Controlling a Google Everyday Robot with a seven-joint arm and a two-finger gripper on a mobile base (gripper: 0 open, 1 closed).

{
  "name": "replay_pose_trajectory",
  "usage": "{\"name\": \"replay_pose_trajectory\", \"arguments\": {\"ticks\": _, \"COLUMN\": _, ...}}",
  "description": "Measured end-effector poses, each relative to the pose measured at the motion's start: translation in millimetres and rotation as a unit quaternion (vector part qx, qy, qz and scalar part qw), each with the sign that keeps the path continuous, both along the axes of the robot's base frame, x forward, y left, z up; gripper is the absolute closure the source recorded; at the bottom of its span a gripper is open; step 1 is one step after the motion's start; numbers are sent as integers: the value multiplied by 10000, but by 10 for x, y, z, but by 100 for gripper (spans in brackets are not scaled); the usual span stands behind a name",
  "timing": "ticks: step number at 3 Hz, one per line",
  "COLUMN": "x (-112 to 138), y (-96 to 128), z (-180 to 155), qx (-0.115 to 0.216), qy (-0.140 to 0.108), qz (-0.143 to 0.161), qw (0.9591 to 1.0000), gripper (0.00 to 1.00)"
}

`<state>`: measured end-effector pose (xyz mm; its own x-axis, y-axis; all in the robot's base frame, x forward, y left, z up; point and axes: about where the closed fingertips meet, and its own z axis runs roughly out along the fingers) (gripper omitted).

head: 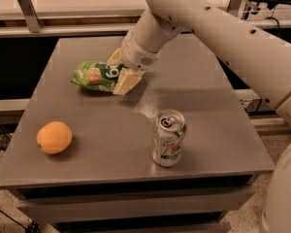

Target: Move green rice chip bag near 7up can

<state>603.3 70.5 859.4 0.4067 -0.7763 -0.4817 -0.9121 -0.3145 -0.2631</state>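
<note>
The green rice chip bag [93, 75] lies flat on the grey table [194, 96], left of centre towards the back. My gripper [119, 73] is at the bag's right end. One cream finger [125, 82] rests on the table in front of the bag and the other finger [115, 57] shows behind it, and the jaws are closing on that end. The 7up can [168, 138] stands upright near the front of the table, well apart from the bag, to its front right.
A round orange fruit [54, 137] sits at the front left of the table. My white arm [223, 38] reaches in from the upper right over the table's back right part. A shelf rail [63, 30] runs behind the table.
</note>
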Motion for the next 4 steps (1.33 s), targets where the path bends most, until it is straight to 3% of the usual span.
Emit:
{"name": "replay_pose_trajectory", "arguments": {"ticks": 1, "x": 116, "y": -166, "z": 110, "qx": -85, "qy": -27, "qz": -152, "qw": 9998, "gripper": 100}}
{"name": "replay_pose_trajectory", "arguments": {"ticks": 2, "x": 469, "y": -832, "z": 661, "qx": 252, "qy": -167, "qz": -684, "qw": 9972, "gripper": 100}}
{"name": "replay_pose_trajectory", "arguments": {"ticks": 4, "x": 427, "y": -843, "z": 659, "qx": 248, "qy": -256, "qz": -599, "qw": 9976, "gripper": 100}}
